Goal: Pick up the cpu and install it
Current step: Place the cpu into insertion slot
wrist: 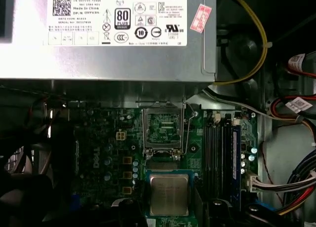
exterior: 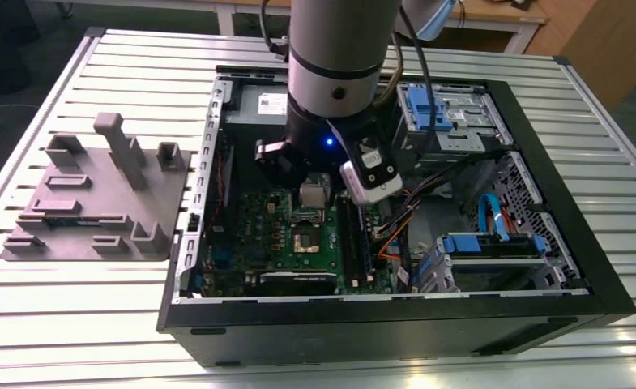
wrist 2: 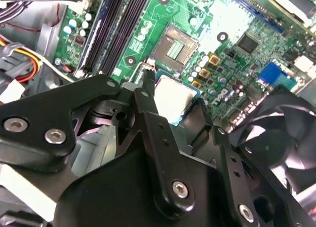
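My gripper (wrist 2: 174,91) is shut on the cpu (wrist 2: 173,96), a small flat square chip with a silver-grey top and a green rim, held by its edges between two black fingers (wrist 2: 148,96). In the exterior view the gripper (exterior: 314,194) hangs inside the open computer case, a little above the green motherboard (exterior: 275,219). The socket (wrist: 163,131) on the board stands empty, its metal frame folded open. In the first wrist view the cpu (wrist: 169,195) hovers just beside the socket, not over it. The socket (wrist 2: 175,47) also lies past the chip in the second wrist view.
The grey power supply box (wrist: 113,34) borders the board close to the socket. Memory slots (wrist: 222,148) and coloured cables (exterior: 404,227) run along one side, and a black fan (wrist 2: 281,128) sits on the other. Blue drive bays (exterior: 447,113) fill the case's right. A grey fixture (exterior: 96,194) stands on the table.
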{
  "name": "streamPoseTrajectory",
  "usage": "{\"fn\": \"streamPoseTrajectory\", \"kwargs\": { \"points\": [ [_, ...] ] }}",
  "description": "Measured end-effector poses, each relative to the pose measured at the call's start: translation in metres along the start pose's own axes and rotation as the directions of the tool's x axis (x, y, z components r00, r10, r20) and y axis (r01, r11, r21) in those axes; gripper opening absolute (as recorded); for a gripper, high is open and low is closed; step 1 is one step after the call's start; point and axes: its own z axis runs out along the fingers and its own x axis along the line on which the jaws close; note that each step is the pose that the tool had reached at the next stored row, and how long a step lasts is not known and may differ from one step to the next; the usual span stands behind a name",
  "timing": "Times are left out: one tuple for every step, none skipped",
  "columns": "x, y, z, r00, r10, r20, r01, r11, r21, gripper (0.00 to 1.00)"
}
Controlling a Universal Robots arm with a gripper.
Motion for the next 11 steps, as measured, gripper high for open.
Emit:
{"fn": "streamPoseTrajectory", "kwargs": {
  "points": [
    [0.0000, -0.0006, 0.0018, 1.0000, 0.000, 0.0000, 0.000, 1.0000, 0.0000, 0.47],
    [0.0000, -0.0010, 0.0034, 1.0000, 0.000, -0.0001, 0.000, 1.0000, 0.0004, 0.47],
    [0.0000, -0.0013, 0.0052, 1.0000, 0.000, -0.0002, 0.000, 1.0000, 0.0003, 0.47],
    [-0.0001, -0.0019, 0.0071, 1.0000, 0.000, -0.0002, 0.000, 1.0000, 0.0003, 0.47],
    [-0.0002, -0.0027, 0.0088, 1.0000, 0.000, -0.0001, 0.000, 1.0000, 0.0003, 0.47],
    [-0.0002, -0.0036, 0.0105, 1.0000, 0.001, -0.0001, -0.001, 1.0000, 0.0004, 0.47],
    [-0.0002, -0.0044, 0.0124, 1.0000, 0.001, -0.0001, -0.001, 1.0000, 0.0003, 0.47],
    [-0.0002, -0.0052, 0.0142, 1.0000, 0.001, -0.0001, -0.001, 1.0000, 0.0003, 0.47],
    [-0.0003, -0.0064, 0.0159, 1.0000, 0.001, -0.0001, -0.001, 1.0000, 0.0004, 0.47],
    [-0.0004, -0.0077, 0.0176, 1.0000, 0.001, -0.0001, -0.001, 1.0000, 0.0004, 0.47],
    [-0.0005, -0.0091, 0.0194, 1.0000, 0.001, -0.0001, -0.001, 1.0000, 0.0003, 0.47]
  ]
}}
